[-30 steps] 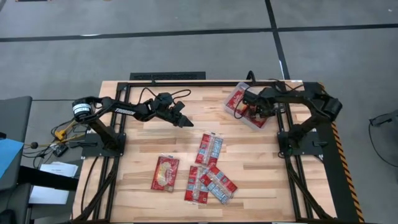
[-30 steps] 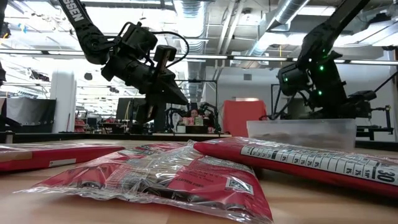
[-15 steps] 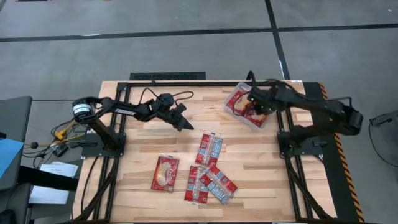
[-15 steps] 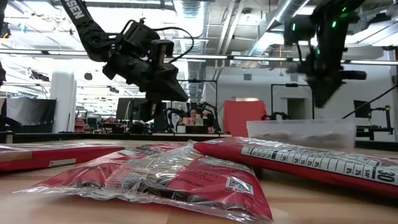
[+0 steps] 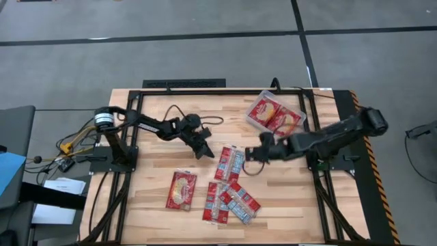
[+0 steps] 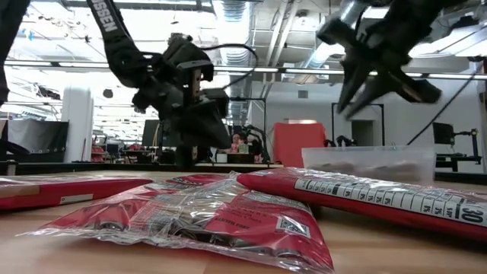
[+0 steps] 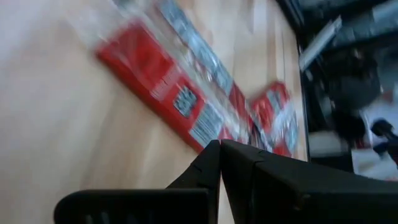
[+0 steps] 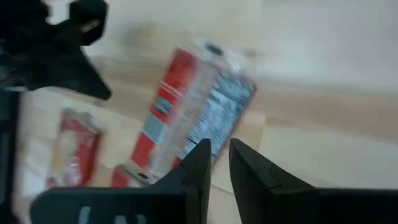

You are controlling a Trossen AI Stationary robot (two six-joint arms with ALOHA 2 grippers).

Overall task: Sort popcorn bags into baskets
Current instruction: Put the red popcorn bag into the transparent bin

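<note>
Two red popcorn bags with yellow ovals (image 5: 273,115) lie flat in the clear basket (image 5: 249,120) at the far right. On the table lie a single blue-and-white panelled bag (image 5: 230,162), an overlapping heap of several such bags (image 5: 229,201), and a yellow-oval bag (image 5: 182,190). My left gripper (image 5: 204,152) is shut and hovers just left of the single bag (image 7: 180,93). My right gripper (image 5: 247,153) hovers just right of that bag (image 8: 193,118), its fingers a little apart. Neither touches it.
A black frame (image 5: 205,90) runs round the wooden table, and the arm bases stand at its left and right sides. Bare wood lies between the basket and the bags. In the low view the basket (image 6: 369,164) stands behind the near bags (image 6: 198,217).
My right gripper has left the basket, risen, and swung toward the table's left and near edge, coming down beside the single panelled bag. My left gripper has moved toward the near edge, dropping closer to the same bag. The bags have stayed where they were.
</note>
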